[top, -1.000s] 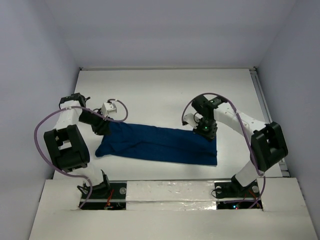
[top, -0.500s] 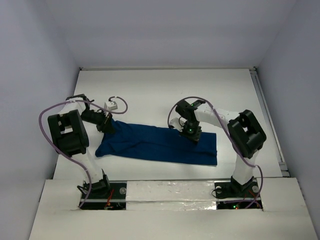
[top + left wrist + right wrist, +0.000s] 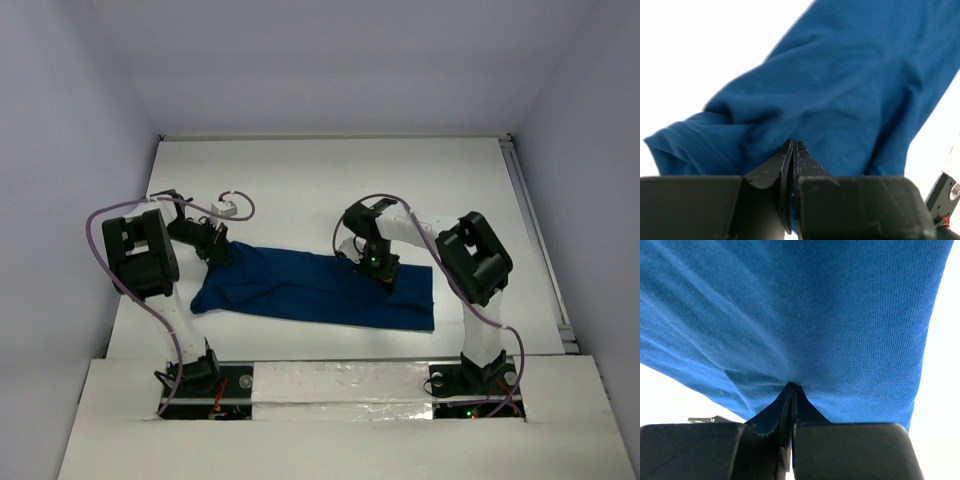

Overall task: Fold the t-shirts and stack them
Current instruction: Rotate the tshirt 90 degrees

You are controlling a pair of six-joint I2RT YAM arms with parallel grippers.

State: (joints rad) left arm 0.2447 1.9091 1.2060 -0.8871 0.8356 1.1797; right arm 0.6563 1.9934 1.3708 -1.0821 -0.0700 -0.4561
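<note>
One t-shirt (image 3: 320, 292) on one table (image 3: 300, 180). Two grippers: left gripper (image 3: 217, 254) pinches t-shirt's left end, right gripper (image 3: 386, 276) pinches its right half.

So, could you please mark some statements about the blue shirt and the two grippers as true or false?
1. The dark blue fabric t-shirt lies as a long band on the white table. True.
2. The left gripper hangs open above the cloth. False: its jaws are shut, pinching the shirt's fabric.
3. The right gripper is shut on the shirt's fabric. True.
4. A second, red shirt lies at the far edge of the table. False: the blue shirt is the only cloth in view.
</note>
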